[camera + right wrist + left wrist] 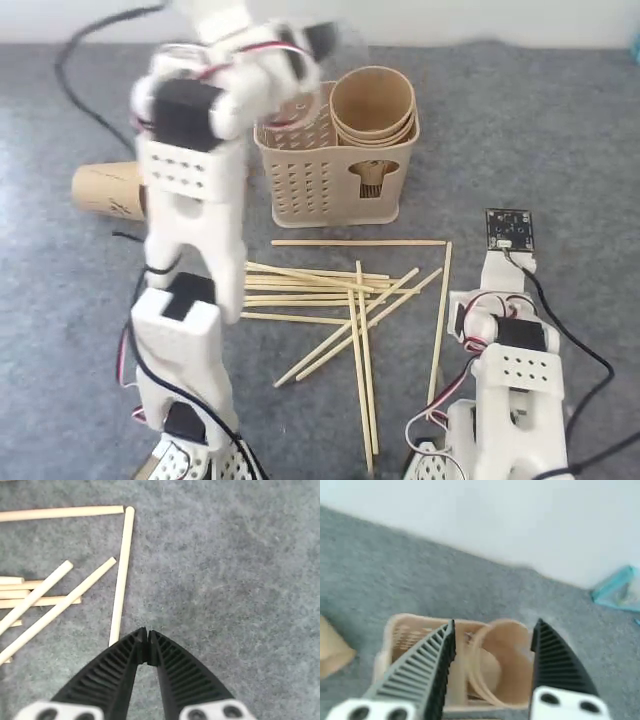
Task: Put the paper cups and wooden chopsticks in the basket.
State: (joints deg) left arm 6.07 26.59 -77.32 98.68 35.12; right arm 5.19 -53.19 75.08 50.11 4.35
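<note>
A grey felt counter is carrying a beige slotted basket, which is standing near the middle of the far edge. A stack of paper cups is sitting upright in its right compartment. One loose paper cup is lying on its side toward the left edge, partly hidden behind the left arm. That arm is hanging high over the basket, its jaws standing apart with nothing between them. Wooden chopsticks are lying scattered and crossing one another in the middle of the counter, between the basket and the near edge. The right arm is resting at the near right corner. Its jaws are pressed together and empty, pointing down at bare counter just beside the end of one chopstick. Several risks are looking likely from here. The loose paper cup may roll away or crumple if squeezed hard. The thin sticks, lying flat and overlapping, may slip from a grip or drag their neighbours along. The light basket may tip if an arm catches its rim on the way down.
</note>
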